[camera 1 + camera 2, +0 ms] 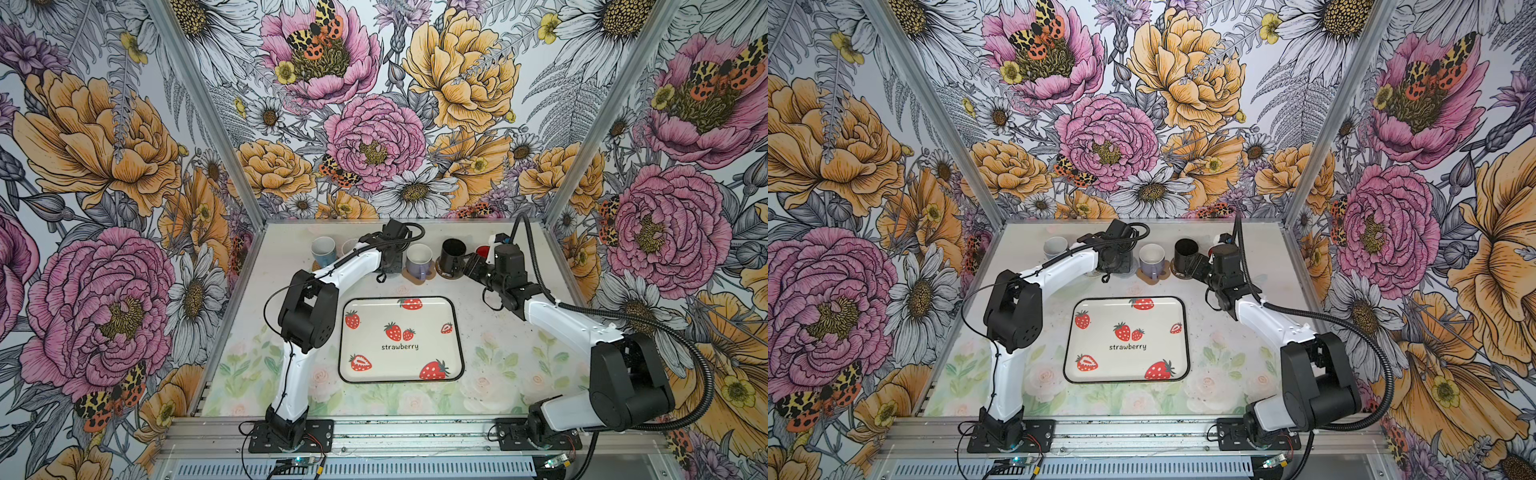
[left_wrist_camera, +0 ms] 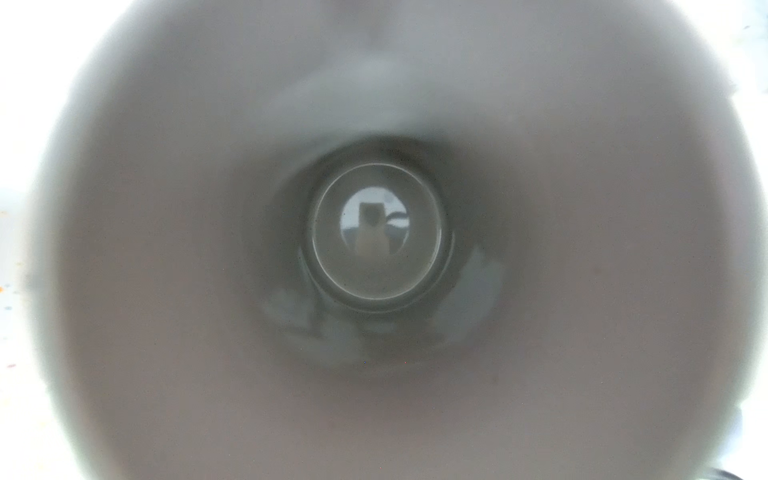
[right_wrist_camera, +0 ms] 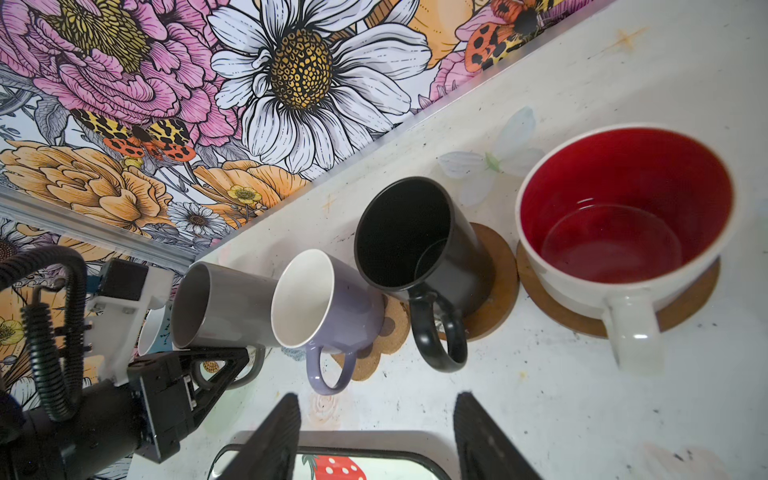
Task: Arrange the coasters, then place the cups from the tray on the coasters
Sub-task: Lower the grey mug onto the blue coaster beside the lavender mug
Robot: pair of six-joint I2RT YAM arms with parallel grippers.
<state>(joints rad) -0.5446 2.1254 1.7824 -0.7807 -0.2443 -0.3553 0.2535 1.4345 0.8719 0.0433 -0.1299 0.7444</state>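
The cups stand in a row at the back of the table. In both top views the light blue cup (image 1: 323, 249) (image 1: 1054, 246) is leftmost, beside a white cup (image 1: 348, 246) half hidden by my left arm. My left gripper (image 1: 390, 266) (image 3: 220, 365) is shut on the grey cup's (image 3: 224, 307) handle, and the left wrist view looks straight into that cup (image 2: 376, 237). The lavender cup (image 1: 419, 259) sits on the paw coaster (image 3: 395, 328). The black cup (image 1: 452, 257) and the red-lined cup (image 3: 623, 216) each sit on a brown disc (image 3: 500, 282) (image 3: 694, 299). My right gripper (image 3: 378, 397) (image 1: 471, 266) is open and empty just in front of the black cup.
The strawberry tray (image 1: 415, 361) (image 1: 1129, 361) lies empty in the middle of the table, its far rim (image 3: 374, 451) short of my right gripper. The floral back wall (image 3: 291, 83) rises close behind the cups, and side walls enclose the table.
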